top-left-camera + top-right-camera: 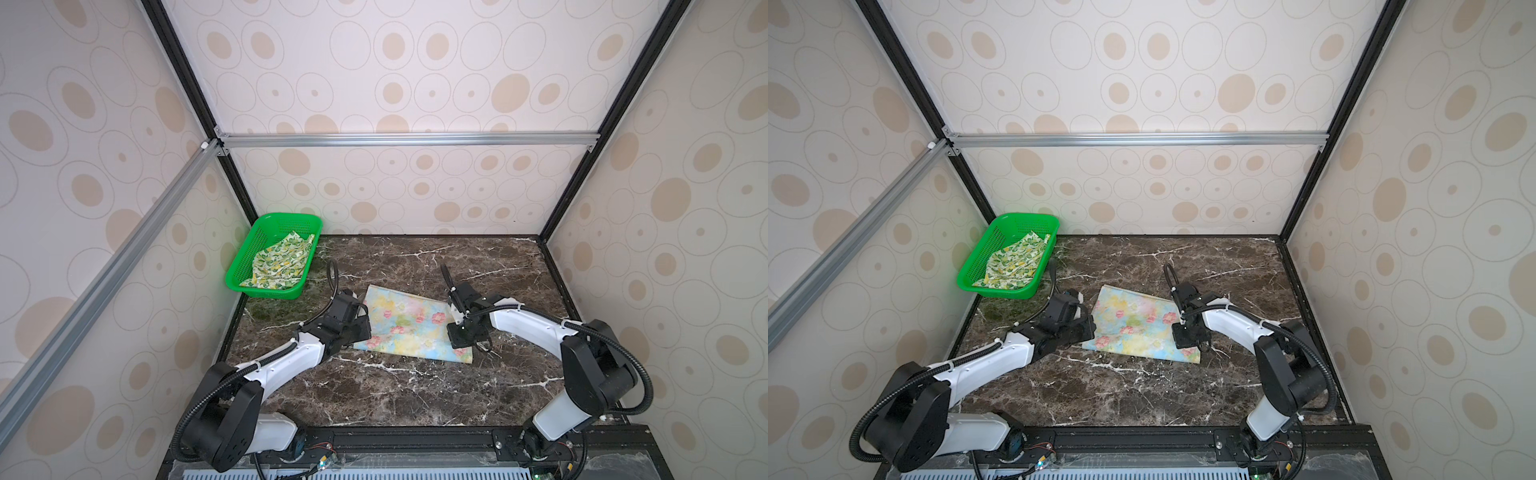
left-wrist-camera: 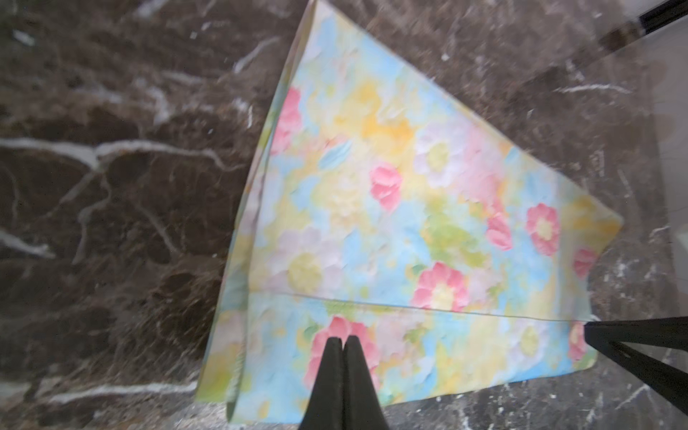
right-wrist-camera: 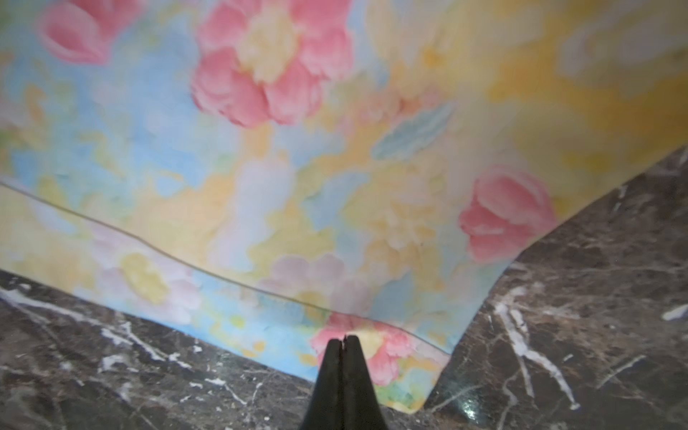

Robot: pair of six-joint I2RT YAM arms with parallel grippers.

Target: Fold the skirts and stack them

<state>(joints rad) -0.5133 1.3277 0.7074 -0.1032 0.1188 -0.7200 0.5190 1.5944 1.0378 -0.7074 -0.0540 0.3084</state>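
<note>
The pastel blue-yellow skirt (image 1: 411,324) (image 1: 1138,326) with pink flowers lies folded flat in the middle of the marble table (image 1: 415,395). One hem line crosses its top layer (image 2: 409,305). My left gripper (image 2: 343,338) is shut, its tips low over a pink flower near the skirt's left edge. My right gripper (image 3: 344,337) is shut too, its tips at the hem line near the right corner (image 3: 439,372). No cloth shows between either pair of fingers. The cream lemon skirt (image 1: 282,262) (image 1: 1013,262) lies crumpled in the green basket (image 1: 243,259).
The green mesh basket (image 1: 973,266) stands at the table's back left corner, against the wall. Both arms (image 1: 291,357) (image 1: 528,320) reach in from the front rail. Patterned walls and black frame posts close in the left, back and right sides.
</note>
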